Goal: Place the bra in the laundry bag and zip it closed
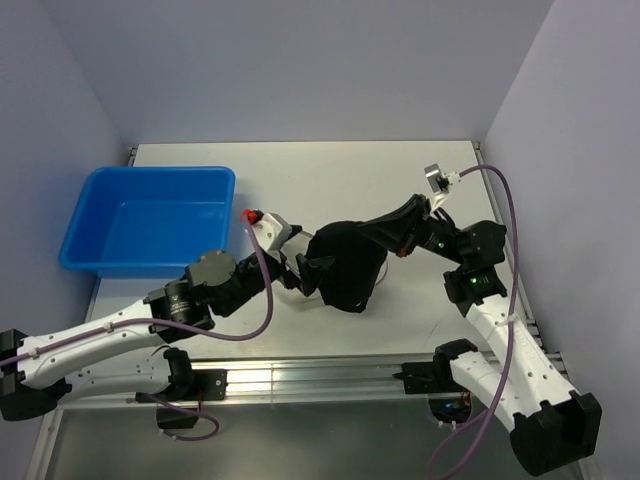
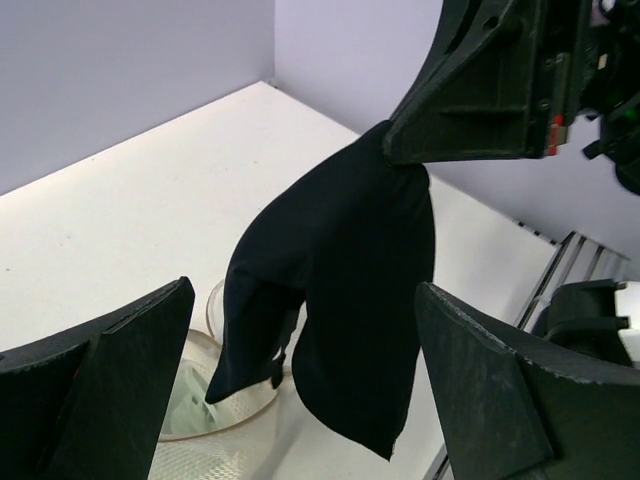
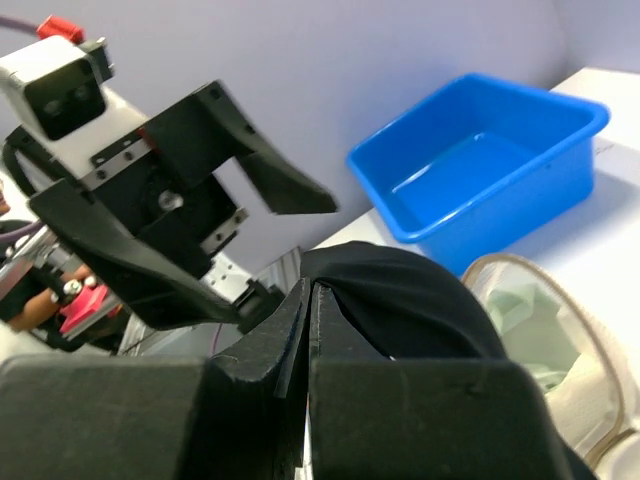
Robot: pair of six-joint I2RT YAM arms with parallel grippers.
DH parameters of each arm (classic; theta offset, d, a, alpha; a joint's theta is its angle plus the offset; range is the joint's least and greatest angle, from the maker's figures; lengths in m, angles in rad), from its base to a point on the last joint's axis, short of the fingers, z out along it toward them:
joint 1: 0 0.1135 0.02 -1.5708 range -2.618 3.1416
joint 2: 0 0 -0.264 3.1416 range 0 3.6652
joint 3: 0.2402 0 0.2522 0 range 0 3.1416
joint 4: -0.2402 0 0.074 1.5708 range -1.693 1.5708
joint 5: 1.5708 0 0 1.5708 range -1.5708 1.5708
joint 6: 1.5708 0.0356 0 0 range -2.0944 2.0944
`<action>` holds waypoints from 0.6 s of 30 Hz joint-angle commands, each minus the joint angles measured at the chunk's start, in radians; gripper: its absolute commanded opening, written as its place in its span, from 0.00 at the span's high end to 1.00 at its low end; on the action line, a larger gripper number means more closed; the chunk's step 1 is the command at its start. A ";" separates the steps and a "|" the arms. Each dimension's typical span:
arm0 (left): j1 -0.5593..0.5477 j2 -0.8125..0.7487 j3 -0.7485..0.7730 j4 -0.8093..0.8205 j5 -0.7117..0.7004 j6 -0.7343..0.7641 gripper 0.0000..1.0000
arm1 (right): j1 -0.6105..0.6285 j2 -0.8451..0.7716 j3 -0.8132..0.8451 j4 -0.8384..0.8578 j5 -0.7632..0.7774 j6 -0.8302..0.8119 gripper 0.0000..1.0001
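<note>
Lavender walls [image 1: 300,60] enclose a white table [image 1: 330,180] on three sides. A blue tub [image 1: 150,225] stands at the left side of the table, well apart from both grippers.

Right gripper [image 3: 310,295]: the fingers are pressed together on a fold of the black cloth [image 1: 345,270]. The cloth hangs from them above the table, near the centre. Its lower edge drapes free in the left wrist view.

Left gripper [image 2: 300,290]: the fingers are spread wide and grip nothing. It faces the hanging cloth from the left. The cloth hangs in front of the gap between its two fingers, apart from both.

Laundry bag [image 3: 590,395]: it rests on the table below the cloth and near the left gripper. Its tan rim and white mesh wall show in both wrist views. In the top view the cloth and the left gripper cover most of it.

Bra [image 3: 525,320]: pale grey-green fabric shows inside the tan rim of the bag, partly behind the mesh. Its straps cannot be made out. The zip pull cannot be made out in any view.
</note>
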 commanded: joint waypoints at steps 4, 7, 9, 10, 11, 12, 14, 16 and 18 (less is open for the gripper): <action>-0.007 0.067 0.068 -0.014 0.080 0.045 0.01 | 0.017 -0.068 -0.013 0.016 -0.060 0.003 1.00; -0.007 0.101 0.082 -0.030 0.101 0.036 0.01 | 0.022 -0.068 -0.025 0.048 -0.072 0.026 1.00; -0.007 0.110 0.070 -0.021 0.089 0.035 0.03 | 0.023 -0.069 -0.030 0.067 -0.089 0.046 1.00; -0.007 0.109 0.066 -0.004 0.089 0.038 0.06 | 0.025 -0.071 -0.036 0.071 -0.100 0.049 1.00; -0.007 0.109 0.063 -0.001 0.095 0.044 0.13 | 0.028 -0.074 -0.037 0.068 -0.103 0.043 1.00; -0.007 0.107 0.057 0.004 0.098 0.045 0.16 | 0.030 -0.071 -0.039 0.067 -0.106 0.041 1.00; -0.007 0.096 0.048 0.027 0.114 0.045 0.38 | 0.033 -0.065 -0.040 0.052 -0.109 0.035 1.00; -0.007 0.090 0.034 0.044 0.119 0.048 0.59 | 0.031 -0.071 -0.039 0.009 -0.100 0.006 1.00; -0.007 0.086 0.036 0.032 0.101 0.049 0.93 | 0.033 -0.081 -0.039 -0.016 -0.085 -0.014 1.00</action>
